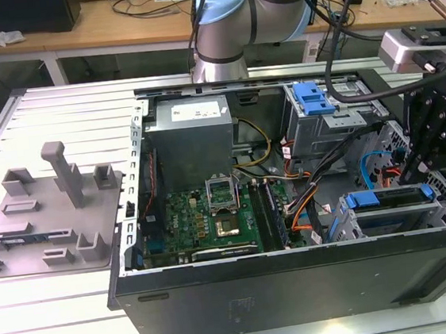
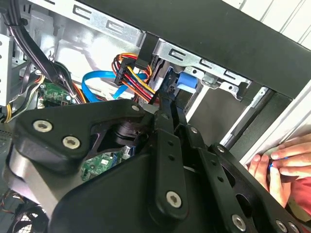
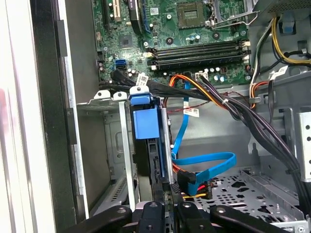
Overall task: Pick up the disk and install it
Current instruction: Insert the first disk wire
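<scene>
The disk (image 1: 390,196) stands on edge in the drive cage at the open computer case's (image 1: 299,286) end on the exterior view's right, its blue carrier frame uppermost. My gripper (image 1: 424,163) hangs at that end of the disk. In the first wrist view the black fingers (image 3: 154,209) sit either side of the disk's (image 3: 146,121) near end, close together, and the gripper (image 3: 169,208) looks shut on it. The second wrist view shows the gripper (image 2: 170,99) reaching the blue carrier (image 2: 183,80) inside the metal cage.
A person's hands are together beyond the case edge, away from my gripper. Cable bundles (image 3: 233,111) and a blue flat cable (image 3: 204,165) run beside the cage. Further in are the motherboard (image 1: 211,208), the grey power supply (image 1: 190,134) and a blue-latched upper cage (image 1: 314,97). A grey fixture (image 1: 52,209) lies left.
</scene>
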